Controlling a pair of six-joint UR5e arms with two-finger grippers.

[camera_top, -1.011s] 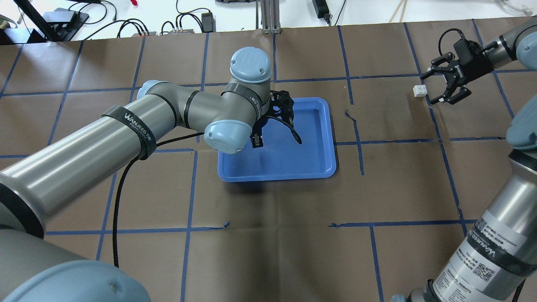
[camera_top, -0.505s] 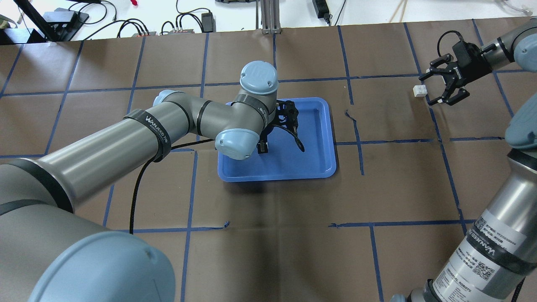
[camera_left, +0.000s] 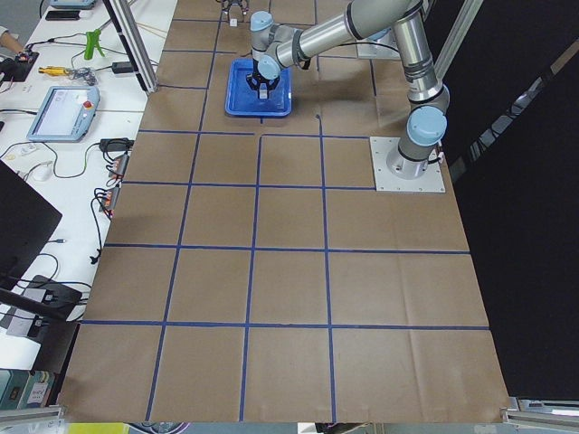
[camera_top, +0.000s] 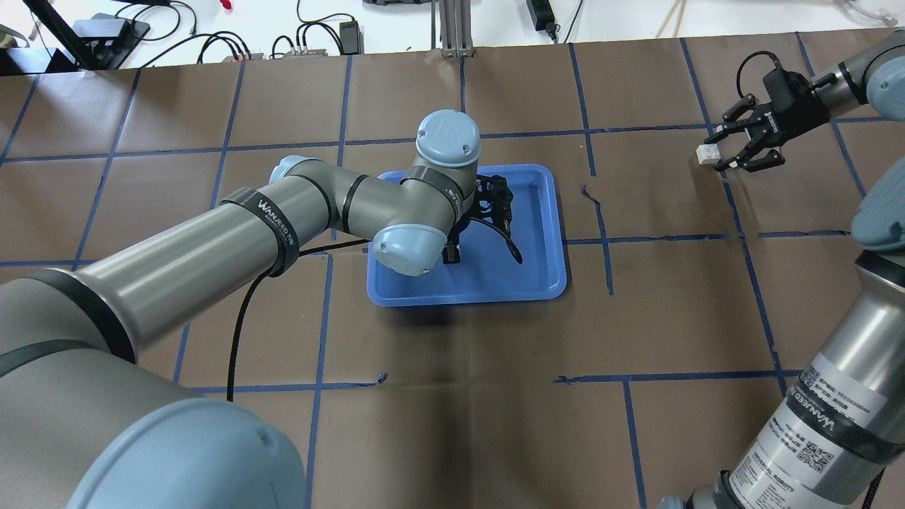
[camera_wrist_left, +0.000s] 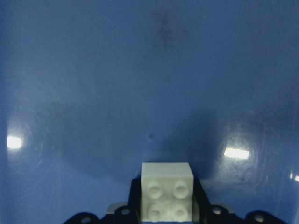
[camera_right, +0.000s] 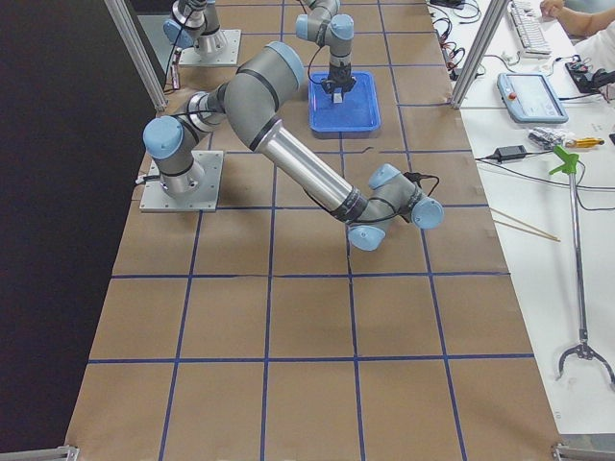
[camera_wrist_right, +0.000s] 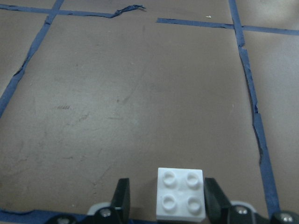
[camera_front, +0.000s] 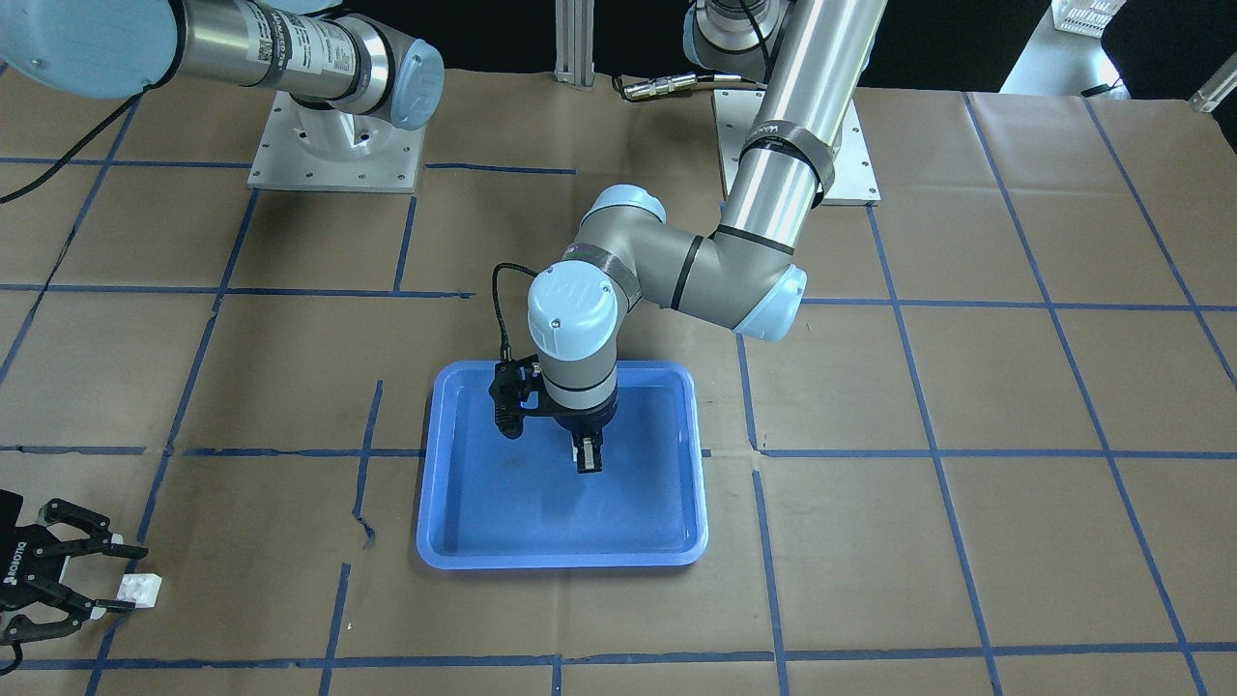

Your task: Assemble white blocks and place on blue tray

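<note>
Near the centre of the front-facing view, the left gripper [camera_front: 588,456] hangs over the large shallow blue plastic tray [camera_front: 454,541], its jaws closed on a small white square studded plastic brick [camera_wrist_left: 167,191]. At that view's lower left, the right gripper [camera_front: 137,578] stands open astride a second white studded brick [camera_front: 140,587], which rests on the brown paper-covered table [camera_front: 966,541], well apart from the tray.

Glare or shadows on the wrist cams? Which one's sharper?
Left wrist view: two bright glare patches on the blue tray, left and right of the held white block, a dark shadow around it, soft focus overall. Right wrist view: even light, no glare; second white block and blue tape look crisp. Overhead view: faint arm shadow on the brown paper beside the tray.
</note>
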